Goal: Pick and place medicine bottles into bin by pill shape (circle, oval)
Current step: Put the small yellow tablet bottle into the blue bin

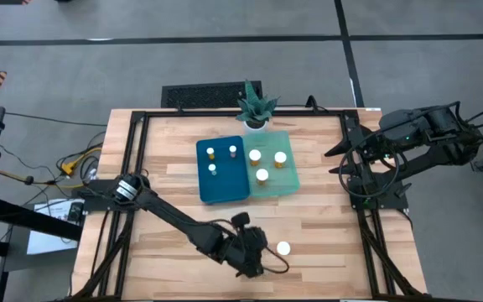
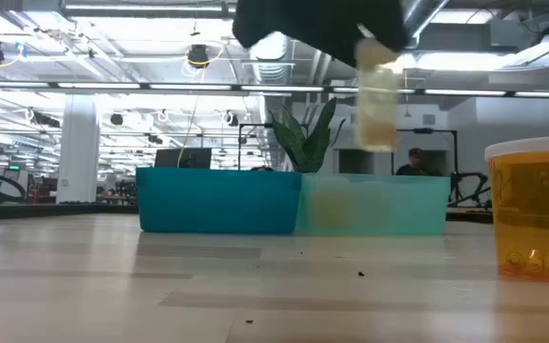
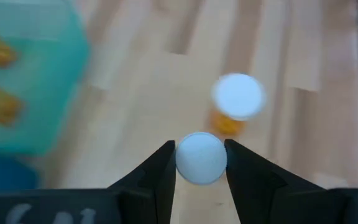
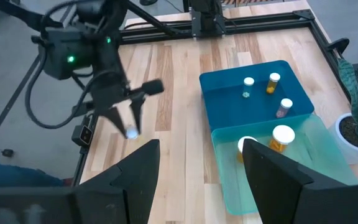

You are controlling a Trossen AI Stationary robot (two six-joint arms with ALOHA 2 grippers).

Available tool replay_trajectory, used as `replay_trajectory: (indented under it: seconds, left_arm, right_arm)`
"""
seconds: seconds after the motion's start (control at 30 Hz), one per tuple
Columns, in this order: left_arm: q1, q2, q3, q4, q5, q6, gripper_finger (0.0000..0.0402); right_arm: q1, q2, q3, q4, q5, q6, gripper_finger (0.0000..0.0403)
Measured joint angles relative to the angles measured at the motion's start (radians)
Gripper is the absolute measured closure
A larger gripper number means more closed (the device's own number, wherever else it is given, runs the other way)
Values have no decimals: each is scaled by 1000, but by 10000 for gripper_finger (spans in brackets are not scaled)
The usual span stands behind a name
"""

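My left gripper is near the table's front edge, shut on a small pill bottle with a white cap. In the low view this bottle hangs in the air. Another amber bottle with a wide white cap stands on its base on the table just right of the gripper. It also shows in the left wrist view. Three narrow-capped bottles stand in the dark teal bin. Three wide-capped bottles stand in the light green bin. My right gripper is open and empty at the table's right side. My left gripper pinches the bottle's round white cap between its two fingers, one on each side. The fingers come from above, pointing down. The bottle hangs upright below them, lifted clear of the table.
A potted green plant stands just behind the two bins at the table's far edge. Bare wood lies left of the bins and along the front. The black frame rails run along the table's left and right sides.
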Motion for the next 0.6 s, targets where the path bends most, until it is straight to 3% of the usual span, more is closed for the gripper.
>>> replay_trajectory:
  seconds: [0.37,0.47,0.6]
  left_arm:
    - [83,-239,11,-255,-233,6,286]
    - [116,-295,10,-308,-268,38,286]
    - [160,-342,8,-365,-272,96,287]
  right_arm:
    - [0,-5,-32,3,46,-72,165]
    - [-12,-32,-120,40,109,-100,165]
    - [-61,-120,-307,227,112,-112,165]
